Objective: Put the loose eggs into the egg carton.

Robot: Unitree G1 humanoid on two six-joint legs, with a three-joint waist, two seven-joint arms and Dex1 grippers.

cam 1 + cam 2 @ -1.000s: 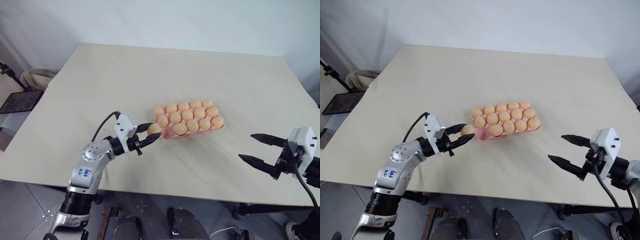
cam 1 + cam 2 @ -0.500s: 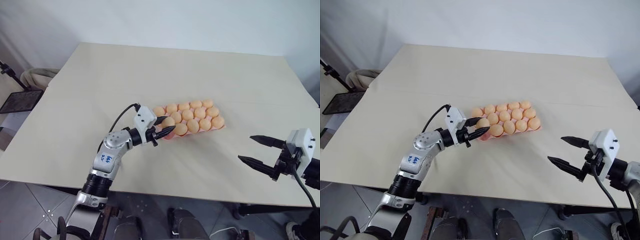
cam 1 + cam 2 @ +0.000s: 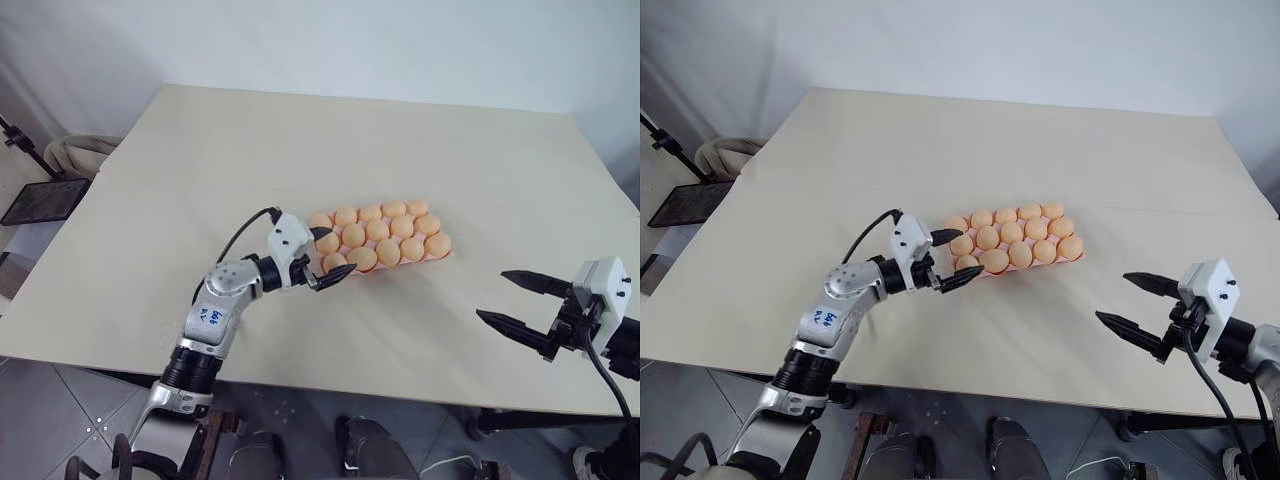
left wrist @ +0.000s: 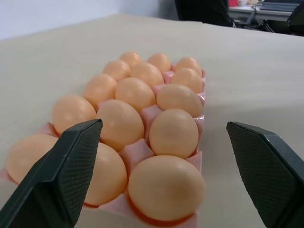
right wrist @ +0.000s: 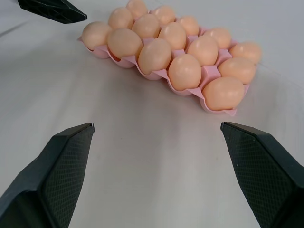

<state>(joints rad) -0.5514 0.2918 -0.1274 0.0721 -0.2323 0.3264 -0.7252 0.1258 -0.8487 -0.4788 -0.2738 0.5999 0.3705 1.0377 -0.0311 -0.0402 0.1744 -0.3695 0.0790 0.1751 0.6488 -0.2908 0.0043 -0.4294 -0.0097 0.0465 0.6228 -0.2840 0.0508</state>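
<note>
The pink egg carton lies mid-table with an egg in every cup I can see. My left gripper is open at its near left corner. Its fingers straddle the corner egg, which rests in its cup untouched. The same carton runs away from that gripper in the left wrist view. Loose eggs are out of view: every egg I see sits in the carton. My right gripper hovers open and empty near the table's front right, with the carton ahead of it.
The beige table has bare room all around the carton. Off its left edge stand a black mesh tray on a stand and a tan basket. The front edge runs just below both grippers.
My left gripper carried an egg rightward to the carton's near left corner and opened. The egg now sits in that cup. The right arm has kept still.
</note>
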